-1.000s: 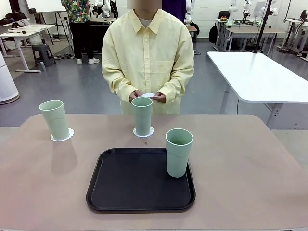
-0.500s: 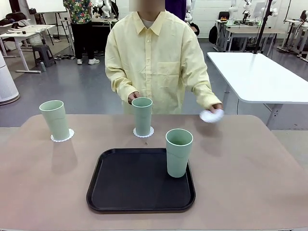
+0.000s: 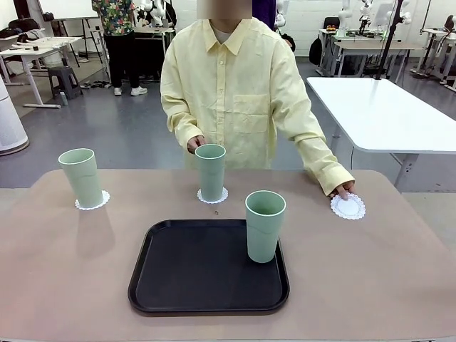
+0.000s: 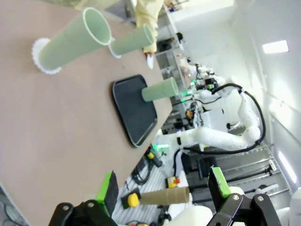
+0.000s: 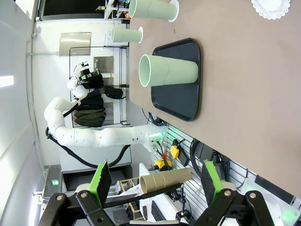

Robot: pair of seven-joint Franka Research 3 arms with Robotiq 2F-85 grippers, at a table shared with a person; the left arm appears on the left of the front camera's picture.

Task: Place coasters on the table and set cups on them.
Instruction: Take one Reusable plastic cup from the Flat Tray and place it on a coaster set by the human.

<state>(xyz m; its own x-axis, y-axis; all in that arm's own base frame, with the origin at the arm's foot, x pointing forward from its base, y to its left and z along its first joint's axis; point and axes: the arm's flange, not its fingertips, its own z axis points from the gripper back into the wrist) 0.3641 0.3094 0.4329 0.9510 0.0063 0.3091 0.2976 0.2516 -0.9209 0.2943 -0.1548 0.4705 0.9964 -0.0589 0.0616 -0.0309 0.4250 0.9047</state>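
Two pale green cups stand on lacy white coasters on the beige table (image 3: 370, 285): the left cup (image 3: 80, 177) on its coaster (image 3: 92, 201), the middle cup (image 3: 210, 171) on its coaster (image 3: 212, 197). A third cup (image 3: 264, 226) stands at the right edge of the black tray (image 3: 208, 267). A third coaster (image 3: 348, 206) lies flat at the table's right, with the person's fingertips (image 3: 344, 190) on its far edge. My left gripper (image 4: 164, 188) is open and holds nothing. My right gripper (image 5: 155, 181) is also open and holds nothing; both hang off the table's near side.
The person stands at the far edge, the other hand (image 3: 195, 143) behind the middle cup. The tray takes up the table's near middle. A white-topped table (image 3: 385, 114) stands beyond, at the right. The right wrist view shows the tray's cup (image 5: 169, 70) and the bare coaster (image 5: 272, 7).
The person's hand carried the third coaster from in front of the body out to the right and laid it on the table. Cups, tray and both grippers have not moved.
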